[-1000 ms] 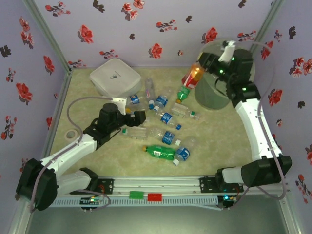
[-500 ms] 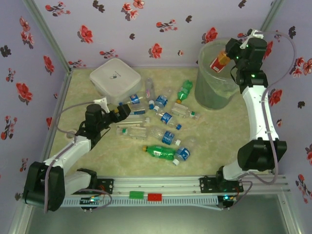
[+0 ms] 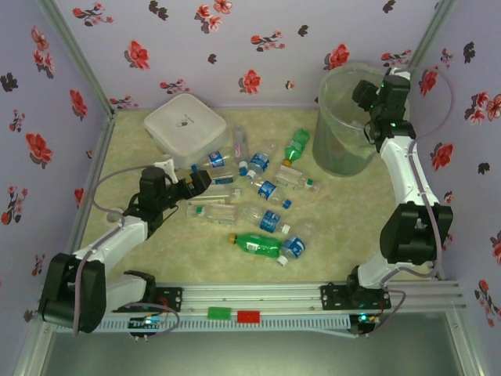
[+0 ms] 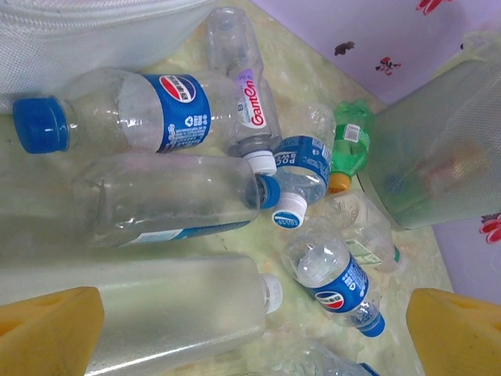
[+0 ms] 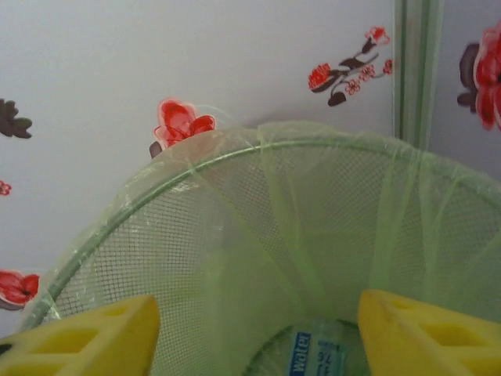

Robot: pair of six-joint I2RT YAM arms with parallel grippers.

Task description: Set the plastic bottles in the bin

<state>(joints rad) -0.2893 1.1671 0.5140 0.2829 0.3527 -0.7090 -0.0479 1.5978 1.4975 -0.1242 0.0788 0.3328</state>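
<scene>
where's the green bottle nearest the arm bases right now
In the top view, the green bottle lies on its side at the front of the cluster, about mid-width, with a blue-labelled clear bottle just right of it.

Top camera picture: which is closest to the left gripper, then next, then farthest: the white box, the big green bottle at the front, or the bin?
1. White box, just behind the left gripper.
2. Big green bottle, lying to its right, toward the front.
3. Bin, far off at the back right.
</scene>
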